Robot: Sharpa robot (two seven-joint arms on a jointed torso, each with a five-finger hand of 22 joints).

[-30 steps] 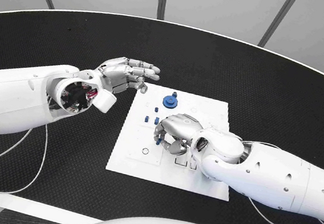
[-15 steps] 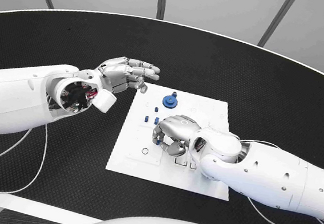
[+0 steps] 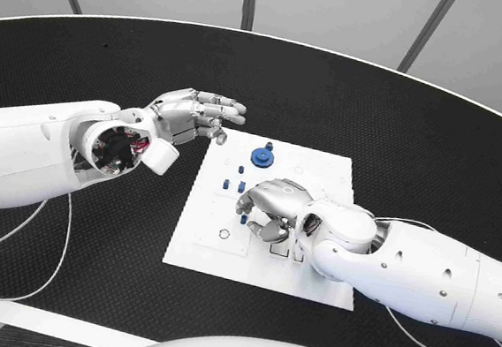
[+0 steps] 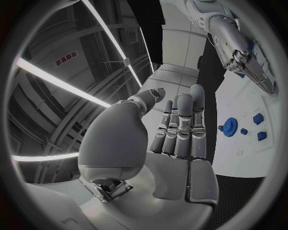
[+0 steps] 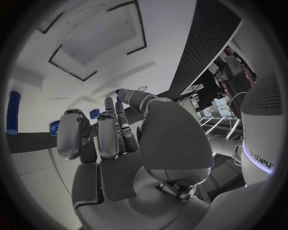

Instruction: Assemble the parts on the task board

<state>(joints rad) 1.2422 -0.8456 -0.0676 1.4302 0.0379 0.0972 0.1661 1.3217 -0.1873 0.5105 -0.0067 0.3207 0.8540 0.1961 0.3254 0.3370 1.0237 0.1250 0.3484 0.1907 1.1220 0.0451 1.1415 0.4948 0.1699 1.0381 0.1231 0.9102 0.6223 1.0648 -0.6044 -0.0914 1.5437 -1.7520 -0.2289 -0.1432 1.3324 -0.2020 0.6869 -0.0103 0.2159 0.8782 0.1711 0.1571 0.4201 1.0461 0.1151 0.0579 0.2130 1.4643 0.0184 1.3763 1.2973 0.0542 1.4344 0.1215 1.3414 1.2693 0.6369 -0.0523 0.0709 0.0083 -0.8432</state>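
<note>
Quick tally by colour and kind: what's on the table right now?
White task board: 1
Large round blue part: 1
Small blue parts clear of the right hand: 3
Total: 5; that hand may hide more.

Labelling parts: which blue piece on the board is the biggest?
The round gear-like blue part at the task board's far edge; the other blue parts nearer the right hand are small pegs.

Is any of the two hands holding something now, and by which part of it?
The left hand holds nothing; it is raised beside the task board. The right hand curls low over the board, and a hold there cannot be told.
</note>
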